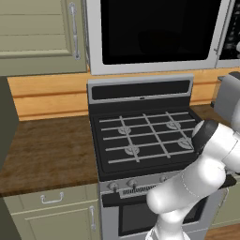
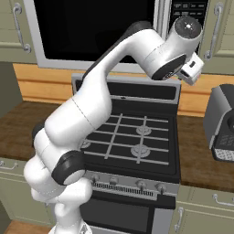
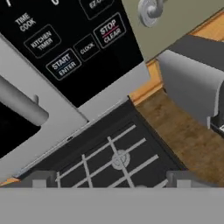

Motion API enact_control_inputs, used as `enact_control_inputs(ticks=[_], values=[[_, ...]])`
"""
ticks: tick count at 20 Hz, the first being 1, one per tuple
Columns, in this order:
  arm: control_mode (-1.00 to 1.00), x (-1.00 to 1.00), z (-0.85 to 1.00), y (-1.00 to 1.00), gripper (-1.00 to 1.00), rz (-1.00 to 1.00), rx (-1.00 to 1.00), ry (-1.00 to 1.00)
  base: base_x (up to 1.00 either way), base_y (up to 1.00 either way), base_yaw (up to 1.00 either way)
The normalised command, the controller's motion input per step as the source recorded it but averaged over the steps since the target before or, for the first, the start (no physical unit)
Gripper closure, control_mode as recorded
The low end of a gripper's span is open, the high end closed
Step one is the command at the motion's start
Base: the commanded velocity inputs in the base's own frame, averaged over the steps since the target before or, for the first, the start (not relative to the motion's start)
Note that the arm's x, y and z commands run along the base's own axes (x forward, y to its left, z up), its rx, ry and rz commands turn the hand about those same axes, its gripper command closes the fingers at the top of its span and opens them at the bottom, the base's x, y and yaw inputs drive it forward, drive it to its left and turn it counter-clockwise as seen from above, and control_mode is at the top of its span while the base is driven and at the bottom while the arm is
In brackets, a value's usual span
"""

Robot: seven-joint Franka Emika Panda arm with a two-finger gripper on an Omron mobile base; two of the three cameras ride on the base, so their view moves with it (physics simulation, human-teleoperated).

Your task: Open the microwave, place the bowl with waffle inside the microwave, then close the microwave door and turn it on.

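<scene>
While the arm reaches up toward the wall above the stove, this is how the kitchen stands:

Landmark: the gas stove [image 1: 140,136], black-topped with grey grates, set into the counter run.
Microwave: the microwave [image 1: 157,35] hangs directly above the stove, and its door [image 2: 91,32] sits flush and closed.
Door handle: a silver bar [image 3: 19,105] just beside the button panel [image 3: 70,48], which shows START, STOP/CLEAR and CLOCK keys.
Gripper: the gripper [image 3: 111,179] is raised above the stove's back right corner, close in front of the panel; its two fingertips [image 3: 41,179] stand wide apart with nothing between them.
Counter: dark brown wood-grain countertop [image 1: 47,154] on both sides of the stove, with an orange-tan backsplash [image 1: 51,96] behind.
Right of stove: a grey boxy toaster-like appliance [image 2: 221,123] stands on the counter.
Cabinets: beige wall cabinets [image 1: 40,35] flank the microwave; beige drawers [image 1: 51,199] sit below the counter left of the stove.
Bowl and waffle: cannot tell where they are.
</scene>
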Motion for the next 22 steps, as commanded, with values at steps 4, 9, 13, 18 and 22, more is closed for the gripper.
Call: enact_control_inputs(ticks=[4, 9, 13, 18, 22], values=[[-1.0, 0.06, -0.06, 0.06, -1.0, -0.44, 0.66, -0.08, 0.0, 0.0, 0.0], [-1.0, 0.21, -0.25, 0.12, -1.0, -0.43, 0.53, -0.31, 0.0, 0.0, 0.0], [-1.0, 0.26, -0.03, 0.25, 1.0, -0.4, 0.37, -0.44, 0.0, 0.0, 0.0], [-1.0, 0.42, -0.17, 0.67, 1.0, -0.29, 0.21, -0.29, 0.0, 0.0, 0.0], [-1.0, 0.1, -0.13, 0.29, 1.0, -0.03, 0.01, -0.03, 0.0, 0.0, 0.0]])
